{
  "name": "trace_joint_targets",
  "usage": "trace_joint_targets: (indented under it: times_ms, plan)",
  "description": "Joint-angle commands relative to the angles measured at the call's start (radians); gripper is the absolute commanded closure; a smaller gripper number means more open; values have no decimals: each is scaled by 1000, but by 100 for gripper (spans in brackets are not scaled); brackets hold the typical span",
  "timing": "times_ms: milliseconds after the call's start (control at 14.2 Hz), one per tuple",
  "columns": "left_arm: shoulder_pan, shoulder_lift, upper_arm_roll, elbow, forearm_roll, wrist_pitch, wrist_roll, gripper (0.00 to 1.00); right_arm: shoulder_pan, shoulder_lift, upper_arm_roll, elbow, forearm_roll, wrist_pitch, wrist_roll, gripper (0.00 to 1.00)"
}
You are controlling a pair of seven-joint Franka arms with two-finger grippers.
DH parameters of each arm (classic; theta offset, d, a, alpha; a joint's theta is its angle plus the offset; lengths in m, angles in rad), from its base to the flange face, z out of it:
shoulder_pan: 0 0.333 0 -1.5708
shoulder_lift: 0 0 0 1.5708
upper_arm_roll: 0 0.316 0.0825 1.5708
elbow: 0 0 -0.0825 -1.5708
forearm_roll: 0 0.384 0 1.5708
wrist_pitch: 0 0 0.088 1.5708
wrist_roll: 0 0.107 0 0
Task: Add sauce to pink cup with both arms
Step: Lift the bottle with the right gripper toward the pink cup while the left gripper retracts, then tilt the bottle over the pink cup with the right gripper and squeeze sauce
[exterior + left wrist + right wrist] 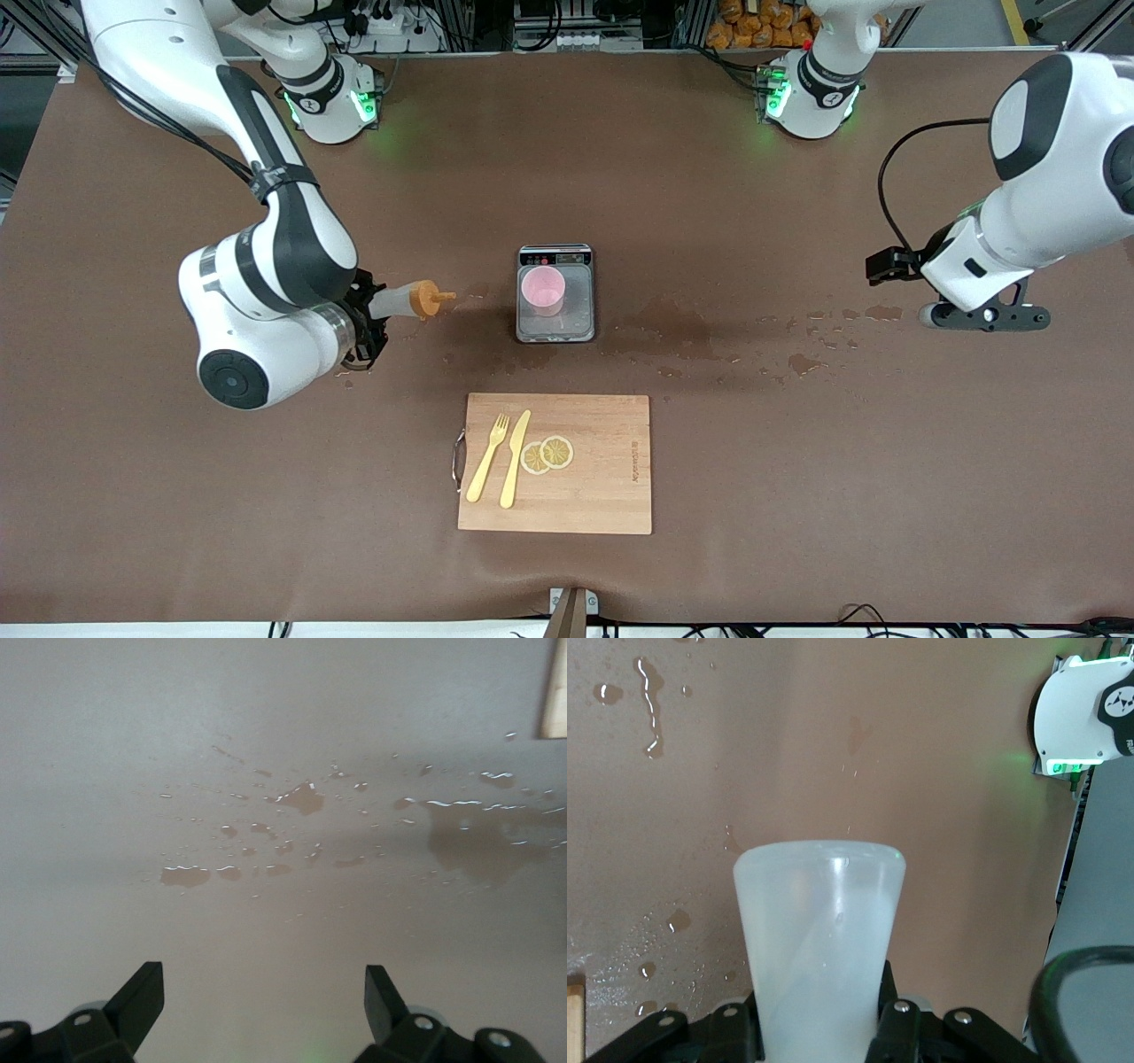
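Note:
My right gripper (372,312) is shut on the sauce bottle (406,300). It holds the bottle on its side high above the table, with the orange nozzle (431,298) pointing toward the silver scale (578,321). The pink cup (542,289) stands upright on the scale at the table's middle, apart from the nozzle. In the right wrist view the whitish bottle body (819,930) fills the space between the fingers (897,1032), and the nozzle is hidden. My left gripper (263,997) is open and empty over wet table toward the left arm's end (983,316).
A wooden cutting board (602,496) lies nearer the front camera than the scale. It carries a yellow fork (488,458), a yellow knife (515,459) and lemon slices (547,454). Wet patches (802,361) spread between the scale and the left gripper (306,799).

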Motion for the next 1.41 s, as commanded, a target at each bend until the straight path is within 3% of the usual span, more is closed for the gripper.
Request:
trace_joint_targets:
  times_ms: [0,281,562,843,1054,1335]
  plan:
    - [-56,-75,57,-25,-35,2,29,0,27,-15,-10,2,-17,-4,46,57]
    - [-100,-87,63,-7,-21,-12,78,0,80,-10,-13,20,-22,-5,158,58]
    - [-108,-88,57,65,-20,-78,108,0,161,10,-12,11,-117,-4,247,60]
    - [-103,-117,48,66,-26,-98,90,0,200,21,-12,10,-134,-5,338,61]
    - [-102,-137,49,66,-27,-95,86,0,224,25,-12,7,-198,-13,391,61]
    - [-105,-153,51,70,-23,-93,79,0,226,25,-12,13,-229,-102,411,62]
